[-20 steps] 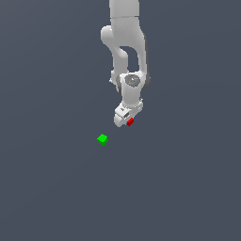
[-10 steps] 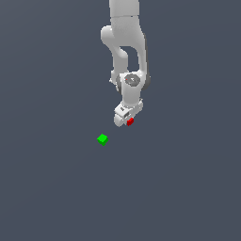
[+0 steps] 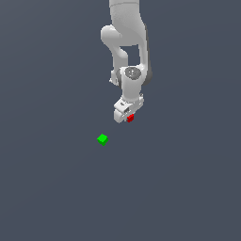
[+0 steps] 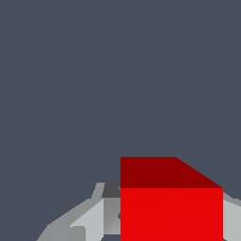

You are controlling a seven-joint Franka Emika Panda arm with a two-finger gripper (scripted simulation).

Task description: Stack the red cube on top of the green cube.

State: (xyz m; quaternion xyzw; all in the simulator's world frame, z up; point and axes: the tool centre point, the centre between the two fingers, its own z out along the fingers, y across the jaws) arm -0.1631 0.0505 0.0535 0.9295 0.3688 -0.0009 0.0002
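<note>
In the exterior view the red cube (image 3: 130, 117) sits at the tip of my white gripper (image 3: 126, 116), which points down from the arm. The wrist view shows the red cube (image 4: 171, 202) large and close between the grey fingers (image 4: 92, 219), which press against its two sides, so my gripper (image 4: 172, 226) is shut on it. The green cube (image 3: 102, 139) lies on the dark grey floor (image 3: 56, 188), lower and toward the exterior view's left of the gripper, well apart from it. It does not show in the wrist view.
The white arm (image 3: 127, 37) comes down from the exterior view's upper middle. Only plain dark grey floor surrounds the two cubes.
The gripper and the red cube have risen a little in the exterior view. The green cube has not moved.
</note>
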